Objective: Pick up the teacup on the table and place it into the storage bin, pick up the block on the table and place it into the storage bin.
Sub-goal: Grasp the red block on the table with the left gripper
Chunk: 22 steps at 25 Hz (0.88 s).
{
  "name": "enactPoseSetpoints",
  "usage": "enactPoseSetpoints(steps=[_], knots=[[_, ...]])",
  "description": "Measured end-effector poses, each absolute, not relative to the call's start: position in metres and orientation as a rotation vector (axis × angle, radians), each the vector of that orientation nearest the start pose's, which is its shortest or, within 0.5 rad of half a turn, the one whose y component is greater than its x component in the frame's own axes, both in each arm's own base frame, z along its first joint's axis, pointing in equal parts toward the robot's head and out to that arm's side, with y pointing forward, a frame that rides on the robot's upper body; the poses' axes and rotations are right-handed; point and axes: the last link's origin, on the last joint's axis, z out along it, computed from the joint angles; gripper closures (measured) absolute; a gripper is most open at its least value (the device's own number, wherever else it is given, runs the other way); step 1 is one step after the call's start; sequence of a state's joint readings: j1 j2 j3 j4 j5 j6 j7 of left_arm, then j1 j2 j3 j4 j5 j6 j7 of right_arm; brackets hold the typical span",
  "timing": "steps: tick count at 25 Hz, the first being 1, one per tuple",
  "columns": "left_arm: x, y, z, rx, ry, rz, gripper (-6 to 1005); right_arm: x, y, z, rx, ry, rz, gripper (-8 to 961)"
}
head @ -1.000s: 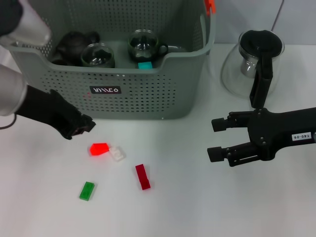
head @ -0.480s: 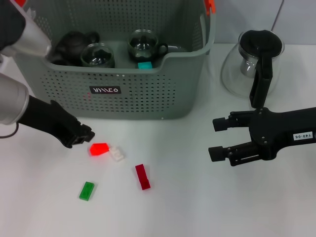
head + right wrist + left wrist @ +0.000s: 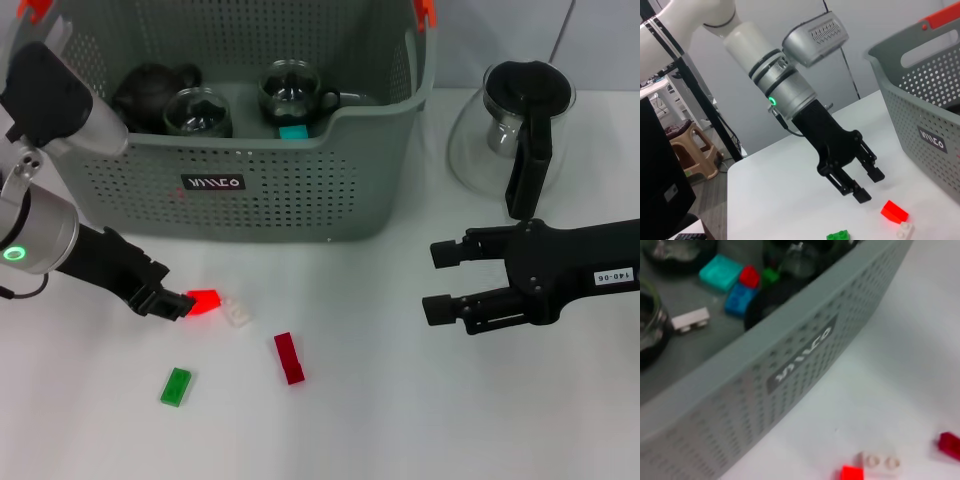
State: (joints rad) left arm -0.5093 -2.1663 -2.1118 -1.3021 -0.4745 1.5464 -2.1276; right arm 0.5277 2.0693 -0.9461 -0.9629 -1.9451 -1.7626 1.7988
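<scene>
Two end effectors in view. Left end effector [image 3: 172, 302] down low over the white surface [image 3: 420, 410], fingers apart as seen from the right wrist view [image 3: 866, 185], tips just beside the bright red block [image 3: 204, 301], contact not clear. Touching that block's far side, a small white block [image 3: 237, 313]; bright red block [image 3: 851, 473] and white block [image 3: 879, 462] also caught by the left wrist view, side by side. Nearby on the surface, a dark red block [image 3: 289, 358] and, further toward the robot, a green block [image 3: 177, 386], each apart from the others. Right end effector [image 3: 436, 281] hovering well off to the right, fingers spread, holding nothing. Behind the left end effector, the storage bin [image 3: 300, 195], grey-green and perforated, with a black label [image 3: 213, 183] on its front wall and an orange clip [image 3: 426, 12] at its right handle. Inside the bin: two glass teacups [image 3: 198, 112] [image 3: 291, 92], a dark teapot [image 3: 150, 88] and a teal block [image 3: 293, 131]. More small blocks on the bin floor in the left wrist view, among them blue [image 3: 739, 298] and white [image 3: 690, 320]. Right of the bin, a glass pitcher [image 3: 500, 135] with a black lid and handle, standing upright on the surface.
</scene>
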Motion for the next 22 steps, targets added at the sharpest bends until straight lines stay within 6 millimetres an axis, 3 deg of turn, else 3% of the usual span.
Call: enactPoseSetpoints(steps=[7, 12, 14, 22], knots=[[-0.247, 0.343, 0.018, -2.617, -0.861, 0.385, 447, 0.203, 0.32, 0.015, -3.029, 0.715, 0.609, 104], [-0.246, 0.342, 0.014, -2.629, -0.853, 0.392, 403, 0.203, 0.317, 0.014, -3.048, 0.722, 0.611, 85], [-0.245, 0.342, 0.013, -2.633, -0.848, 0.398, 245, 0.202, 0.316, 0.012, -3.063, 0.732, 0.619, 78], [-0.244, 0.343, 0.009, -2.636, -0.837, 0.411, 158, 0.203, 0.314, 0.012, -3.08, 0.721, 0.616, 48]])
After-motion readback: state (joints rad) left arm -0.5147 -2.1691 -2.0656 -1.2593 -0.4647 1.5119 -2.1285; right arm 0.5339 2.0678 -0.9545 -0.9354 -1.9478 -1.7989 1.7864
